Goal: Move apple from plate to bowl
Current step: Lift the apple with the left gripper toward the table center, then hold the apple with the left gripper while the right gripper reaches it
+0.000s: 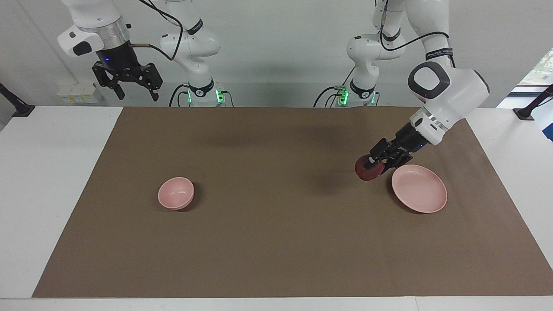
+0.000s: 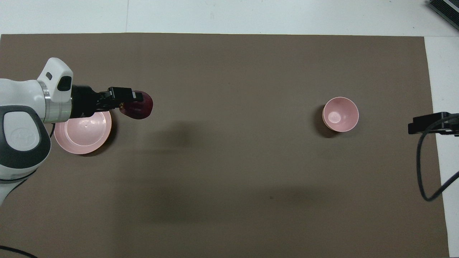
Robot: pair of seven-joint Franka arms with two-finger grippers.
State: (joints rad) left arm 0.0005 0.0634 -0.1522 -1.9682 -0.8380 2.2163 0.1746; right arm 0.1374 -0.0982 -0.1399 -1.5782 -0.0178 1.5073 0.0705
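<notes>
My left gripper [image 1: 375,164] [image 2: 133,102] is shut on the dark red apple [image 1: 366,170] [image 2: 138,105] and holds it in the air over the brown mat, just past the plate's rim on the bowl's side. The pale pink plate [image 1: 419,188] [image 2: 84,134] lies bare at the left arm's end of the table. The small deep pink bowl [image 1: 176,192] [image 2: 340,114] stands toward the right arm's end with nothing in it. My right gripper [image 1: 128,82] waits open, raised high above the right arm's end of the table.
A brown mat [image 1: 276,224] covers most of the white table. A black cable and bracket [image 2: 432,123] of the right arm show at the overhead view's edge beside the bowl's end.
</notes>
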